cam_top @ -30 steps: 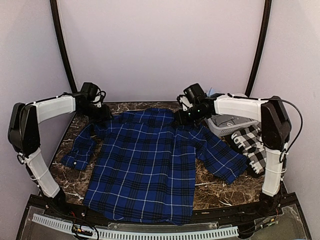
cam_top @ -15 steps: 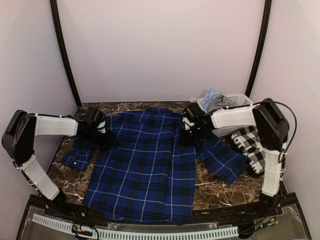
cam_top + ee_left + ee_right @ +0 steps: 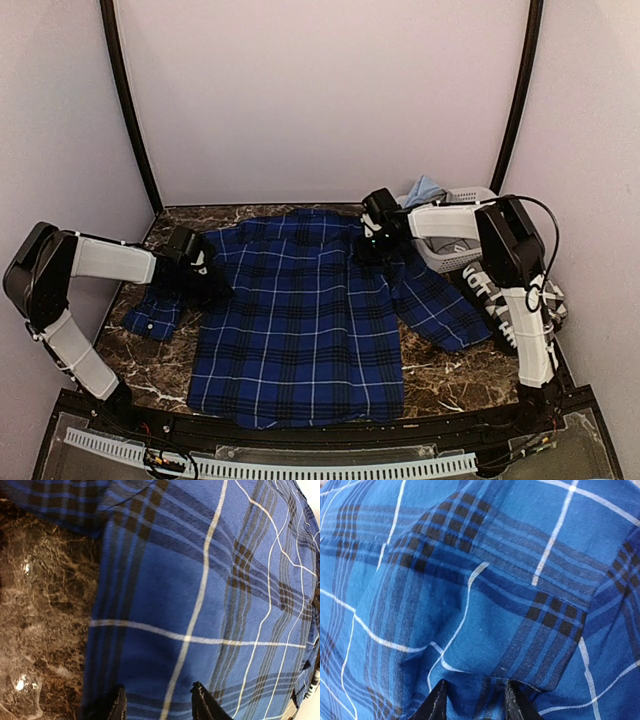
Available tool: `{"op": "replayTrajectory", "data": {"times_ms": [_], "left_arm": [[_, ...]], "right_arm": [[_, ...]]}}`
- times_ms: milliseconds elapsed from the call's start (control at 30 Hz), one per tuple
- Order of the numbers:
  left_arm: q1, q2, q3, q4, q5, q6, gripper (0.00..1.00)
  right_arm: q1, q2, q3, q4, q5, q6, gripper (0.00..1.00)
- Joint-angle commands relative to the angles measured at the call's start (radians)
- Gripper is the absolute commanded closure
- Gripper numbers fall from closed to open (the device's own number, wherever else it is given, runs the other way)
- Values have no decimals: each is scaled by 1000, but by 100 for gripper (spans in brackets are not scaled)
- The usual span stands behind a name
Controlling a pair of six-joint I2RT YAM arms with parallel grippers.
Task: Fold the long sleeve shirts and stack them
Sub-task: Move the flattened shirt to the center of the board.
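While both grippers are over it, blue plaid shirt (image 3: pixel 295 320) flat on marble table (image 3: pixel 440 375).

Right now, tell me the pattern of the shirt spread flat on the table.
Royal blue plaid shirt with black bands and thin white lines; clearest in the top external view.

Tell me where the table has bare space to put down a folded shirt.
Bare marble shows at the near left, below the blue plaid shirt's left cuff, and at the near right, below its right sleeve. The right edge is crowded: laundry basket and black-and-white check shirt.
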State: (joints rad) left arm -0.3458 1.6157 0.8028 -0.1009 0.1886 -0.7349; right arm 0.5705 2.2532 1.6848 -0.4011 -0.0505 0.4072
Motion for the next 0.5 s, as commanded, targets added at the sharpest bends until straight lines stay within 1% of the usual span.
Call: {"op": "replayTrajectory", "data": {"times_ms": [0, 167, 300, 367, 467], "left_arm": [[11, 21, 18, 41, -20, -35, 57], [11, 45, 38, 50, 4, -43, 57], [11, 23, 47, 25, -8, -31, 57], [11, -4, 63, -5, -33, -18, 57], [21, -55, 88, -71, -106, 2, 56]], "right_arm": [[-50, 118, 121, -96, 46, -63, 63], [-74, 157, 220, -143, 45, -101, 60], [-67, 112, 194, -128, 20, -111, 55], [-60, 80, 175, -125, 21, -118, 51], [-44, 20, 143, -123, 32, -126, 45]]}}
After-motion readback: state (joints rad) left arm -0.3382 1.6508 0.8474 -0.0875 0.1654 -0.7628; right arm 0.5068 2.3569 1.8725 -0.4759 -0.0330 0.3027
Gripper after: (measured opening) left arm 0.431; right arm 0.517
